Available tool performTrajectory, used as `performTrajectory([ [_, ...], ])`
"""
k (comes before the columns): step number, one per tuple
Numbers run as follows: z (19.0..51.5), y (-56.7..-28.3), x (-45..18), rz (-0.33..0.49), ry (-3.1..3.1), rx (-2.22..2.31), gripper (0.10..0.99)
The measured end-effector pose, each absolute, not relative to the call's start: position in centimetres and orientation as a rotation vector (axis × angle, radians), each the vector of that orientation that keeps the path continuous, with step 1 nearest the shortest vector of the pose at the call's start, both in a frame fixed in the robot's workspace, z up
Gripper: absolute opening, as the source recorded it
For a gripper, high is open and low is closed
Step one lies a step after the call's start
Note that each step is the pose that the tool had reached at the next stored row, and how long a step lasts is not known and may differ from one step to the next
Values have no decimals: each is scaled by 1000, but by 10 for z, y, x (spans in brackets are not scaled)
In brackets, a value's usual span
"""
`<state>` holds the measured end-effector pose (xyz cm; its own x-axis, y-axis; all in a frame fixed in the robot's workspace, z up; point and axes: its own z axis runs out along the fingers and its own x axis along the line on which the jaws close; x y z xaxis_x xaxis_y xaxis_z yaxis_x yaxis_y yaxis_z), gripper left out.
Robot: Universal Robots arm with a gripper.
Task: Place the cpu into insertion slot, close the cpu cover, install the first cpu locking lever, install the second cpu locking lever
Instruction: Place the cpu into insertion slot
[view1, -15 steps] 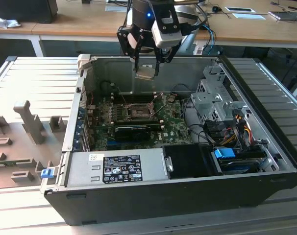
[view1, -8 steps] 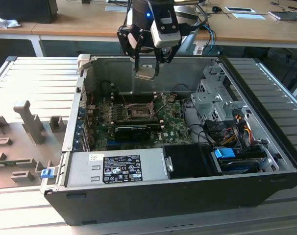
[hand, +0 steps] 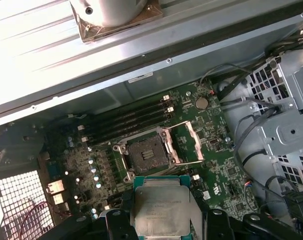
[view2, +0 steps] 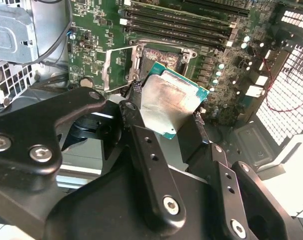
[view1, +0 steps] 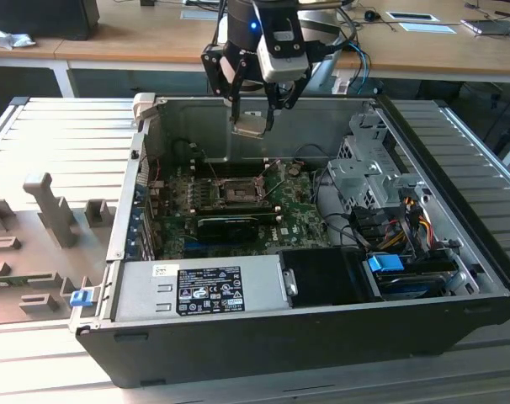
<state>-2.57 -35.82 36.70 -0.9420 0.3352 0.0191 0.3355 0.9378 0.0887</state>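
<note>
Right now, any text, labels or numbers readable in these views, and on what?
None legible.
Black label on the power supply: print too small.
White label beside it: too small.
cpu top, first wrist view: faint marks, blurred.
Motherboard print: too small.

You are in a robotics lab or test workshop: an opened computer tower (view1: 280, 345) lies on a ribbed metal desk (view1: 70, 126) beside grey moulded fixtures (view1: 49, 210). A robot arm (view1: 255, 25) hangs over it, and wooden desks (view1: 137, 38) with cables (view1: 360, 59) stand behind.
</note>
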Motion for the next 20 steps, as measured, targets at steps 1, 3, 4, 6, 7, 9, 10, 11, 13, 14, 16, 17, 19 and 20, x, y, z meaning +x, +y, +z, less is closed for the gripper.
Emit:
performTrajectory([
  [1, 366, -358, -26, -142, -3089, -535, 533],
  [3, 365, -358, -26, -141, -3089, -535, 533],
  [4, 365, -358, -26, -141, -3089, -536, 533],
  [6, 365, -358, -26, -141, -3088, -543, 533],
  [7, 365, -358, -26, -141, -3087, -551, 533],
  [9, 365, -358, -26, -141, -3080, -593, 533],
  [10, 365, -358, -26, -141, -3076, -617, 533],
  [11, 364, -358, -26, -141, -3074, -631, 533],
  [13, 364, -358, -26, -141, -3057, -716, 533],
  [14, 364, -358, -26, -141, -3048, -761, 533],
  [16, 363, -358, -26, -141, -3035, -816, 533],
  [17, 363, -358, -26, -141, -3028, -848, 533],
  [19, 363, -358, -26, -141, -3009, -919, 533],
  [20, 362, -358, -26, -140, -3004, -936, 533],
])
